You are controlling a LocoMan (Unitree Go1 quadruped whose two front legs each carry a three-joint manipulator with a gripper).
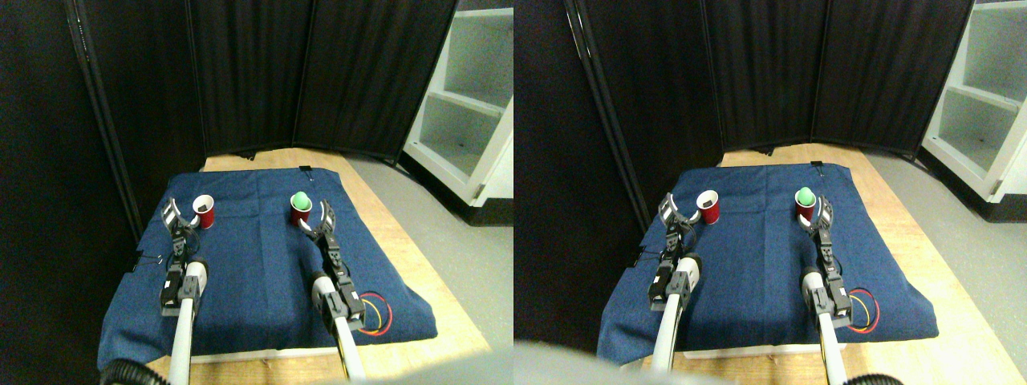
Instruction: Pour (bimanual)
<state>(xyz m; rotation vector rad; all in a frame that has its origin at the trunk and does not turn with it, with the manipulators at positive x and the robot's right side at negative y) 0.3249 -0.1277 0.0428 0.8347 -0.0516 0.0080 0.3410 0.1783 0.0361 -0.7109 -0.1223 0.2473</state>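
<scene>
Two red cups stand on a blue cloth [257,257]. The left cup [204,211] is empty with a white inside. The right cup [300,210] holds a green ball [300,199] at its top. My left gripper [181,216] is open, just to the left of the empty cup, its fingers spread beside it. My right gripper [316,218] is open too, close against the right side of the cup with the ball, not closed around it.
The cloth covers a low wooden platform [417,265]. Black curtain panels [265,72] close off the back and left. A white shelf unit [473,112] stands at the right on grey floor.
</scene>
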